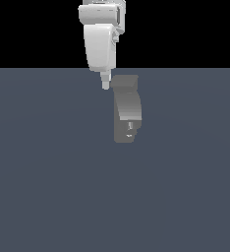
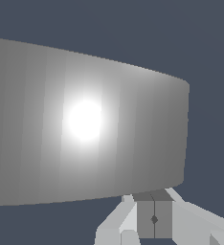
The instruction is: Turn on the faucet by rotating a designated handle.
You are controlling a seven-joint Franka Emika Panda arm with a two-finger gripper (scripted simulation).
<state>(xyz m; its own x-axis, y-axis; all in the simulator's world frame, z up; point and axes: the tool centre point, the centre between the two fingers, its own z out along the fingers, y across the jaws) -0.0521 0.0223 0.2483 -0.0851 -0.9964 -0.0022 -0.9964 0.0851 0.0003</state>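
So the matte grey faucet with the blocky, curved, downward-bending body (image 1: 126,109) sits out on the flat slate-blue floor (image 1: 48,187), closer to its far edge than the near one and roughly centred across it. There's a small lighter nub (image 1: 130,126) low on the side facing the exterior camera. I honestly can't pick out the thin handle lever in either view, so no word on which way it points. The white robot arm (image 1: 100,44) comes straight down from above, and its pale gripper (image 1: 105,83) ends right at the top corner of the faucet on the exterior view's left; it looks like touching or just beside it, can't tell which. The fingers look pressed together into one narrow tip there, but it's tiny, so whether it's open or closed I can't tell. The wrist view is mostly a big curved grey wall of faucet (image 2: 85,124) with a bright glare spot, plus some pale finger pieces (image 2: 128,225) and a small grey block (image 2: 154,219) at one edge.
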